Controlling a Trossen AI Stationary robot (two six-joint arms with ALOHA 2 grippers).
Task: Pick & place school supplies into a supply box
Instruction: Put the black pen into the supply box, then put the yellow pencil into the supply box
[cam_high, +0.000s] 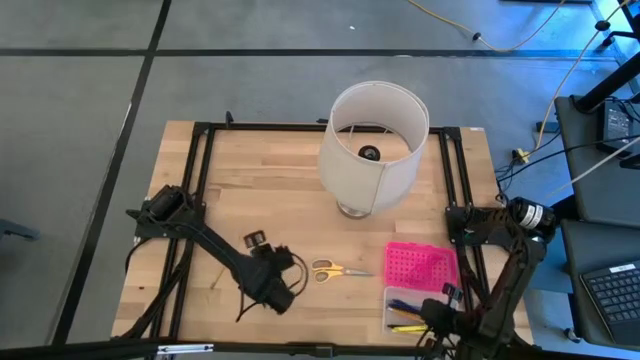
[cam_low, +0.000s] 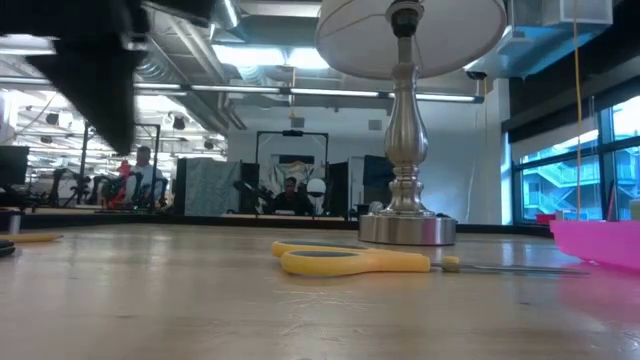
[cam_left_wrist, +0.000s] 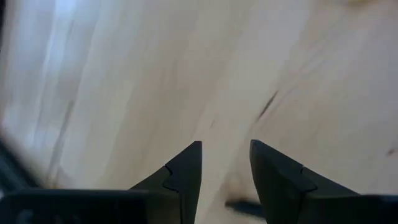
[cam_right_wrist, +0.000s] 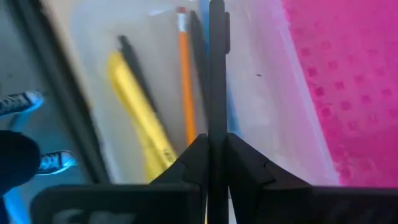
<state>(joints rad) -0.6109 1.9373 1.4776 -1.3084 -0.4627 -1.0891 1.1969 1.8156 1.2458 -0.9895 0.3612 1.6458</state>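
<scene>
Pens and pencils fill the supply box as the right gripper, clamped on a black pen, hangs over it; left gripper, parted and empty, hovers beside the scissors on the table.

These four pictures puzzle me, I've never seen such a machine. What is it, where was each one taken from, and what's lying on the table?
It is a robot with two dark jointed arms at a wooden table, each ending in a two-finger gripper. One camera looks straight down, one sits at table height, and one rides on each wrist.

On the table stand a lamp and, in front of it, yellow-handled scissors. Beside them lies a pink dotted lid, and next to it a clear box base holding pencils and pens.

The left gripper hangs open over the wood, just beside the scissors. The right gripper is over the box, shut on a thin black pen.
</scene>
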